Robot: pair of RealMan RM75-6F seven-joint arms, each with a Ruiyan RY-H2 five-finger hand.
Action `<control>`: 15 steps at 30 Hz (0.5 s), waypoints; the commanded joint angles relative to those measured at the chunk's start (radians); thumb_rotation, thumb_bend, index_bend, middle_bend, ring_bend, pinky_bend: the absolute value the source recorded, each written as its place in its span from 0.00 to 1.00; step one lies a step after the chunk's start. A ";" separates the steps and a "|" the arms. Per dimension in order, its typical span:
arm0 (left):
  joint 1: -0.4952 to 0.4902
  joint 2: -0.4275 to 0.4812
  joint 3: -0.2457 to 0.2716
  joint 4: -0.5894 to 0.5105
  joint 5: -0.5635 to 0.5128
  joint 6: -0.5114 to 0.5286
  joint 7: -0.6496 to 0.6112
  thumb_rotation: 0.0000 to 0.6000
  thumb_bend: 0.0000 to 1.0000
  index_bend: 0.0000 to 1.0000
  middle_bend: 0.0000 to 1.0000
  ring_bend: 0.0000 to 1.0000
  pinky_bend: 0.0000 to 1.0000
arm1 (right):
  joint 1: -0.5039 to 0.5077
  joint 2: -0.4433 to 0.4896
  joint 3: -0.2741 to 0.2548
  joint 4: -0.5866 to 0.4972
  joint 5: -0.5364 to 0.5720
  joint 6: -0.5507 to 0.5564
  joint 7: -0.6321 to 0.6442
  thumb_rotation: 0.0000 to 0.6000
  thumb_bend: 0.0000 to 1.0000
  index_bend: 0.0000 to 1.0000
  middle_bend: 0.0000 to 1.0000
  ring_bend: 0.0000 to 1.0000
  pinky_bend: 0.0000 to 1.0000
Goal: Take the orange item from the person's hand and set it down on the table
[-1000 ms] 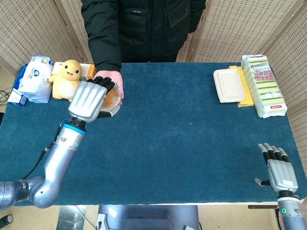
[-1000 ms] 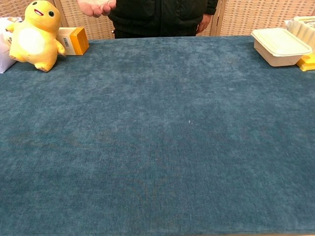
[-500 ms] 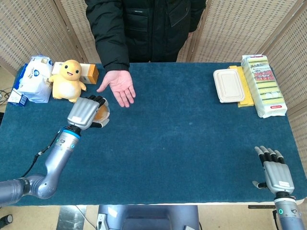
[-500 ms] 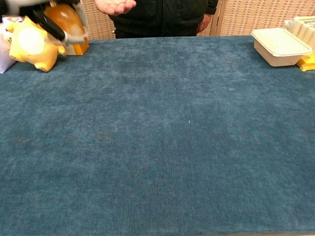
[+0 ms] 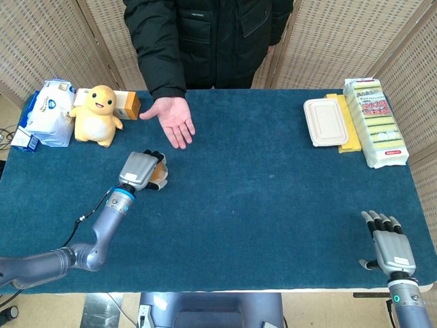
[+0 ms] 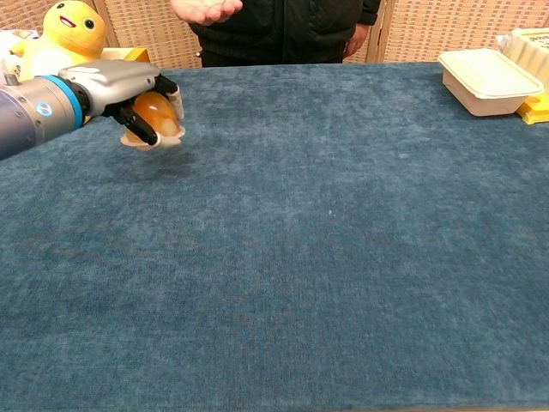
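Fingers of the left hand (image 6: 129, 90) were curled around the orange item (image 6: 157, 114), holding it low over the table (image 6: 343, 257) at the upper left of the chest view, below the person's hand (image 5: 174, 121), which lay open and bare. Released while clear of the cloth, the rounded item would likely drop onto the cloth and stay there. At the lower right of the head view, the right hand (image 5: 392, 247) rested holding nothing, fingers straight and slightly apart.

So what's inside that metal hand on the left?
The left hand grips an orange item, rounded and glossy. The fingers cover its far side, so its full shape stays hidden.
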 commanded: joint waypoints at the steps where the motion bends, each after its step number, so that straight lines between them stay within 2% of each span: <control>1: 0.001 -0.013 -0.002 0.010 -0.030 -0.045 0.012 1.00 0.31 0.39 0.47 0.39 0.48 | 0.003 -0.001 0.000 -0.003 0.002 -0.001 -0.003 1.00 0.07 0.04 0.08 0.09 0.04; 3: -0.007 -0.005 -0.007 -0.007 -0.082 -0.070 0.057 1.00 0.27 0.29 0.30 0.22 0.38 | 0.003 -0.002 -0.002 -0.003 0.004 -0.001 -0.007 1.00 0.07 0.04 0.08 0.09 0.04; 6: -0.014 -0.002 -0.011 -0.029 -0.123 -0.073 0.103 1.00 0.25 0.18 0.16 0.07 0.29 | 0.004 0.000 -0.005 -0.006 0.004 -0.003 -0.007 1.00 0.07 0.04 0.08 0.09 0.04; 9: -0.018 0.014 -0.014 -0.066 -0.167 -0.079 0.137 1.00 0.20 0.05 0.06 0.01 0.25 | 0.004 0.002 -0.005 -0.009 0.003 0.002 -0.007 1.00 0.07 0.04 0.08 0.09 0.04; 11: -0.019 0.028 -0.017 -0.091 -0.185 -0.074 0.152 1.00 0.16 0.00 0.01 0.00 0.22 | 0.004 0.002 -0.005 -0.010 0.004 0.004 -0.006 1.00 0.07 0.04 0.08 0.09 0.04; 15: -0.006 0.069 -0.026 -0.144 -0.182 -0.053 0.141 1.00 0.11 0.00 0.00 0.00 0.21 | 0.003 0.004 -0.008 -0.011 0.000 0.007 -0.001 1.00 0.07 0.04 0.08 0.09 0.04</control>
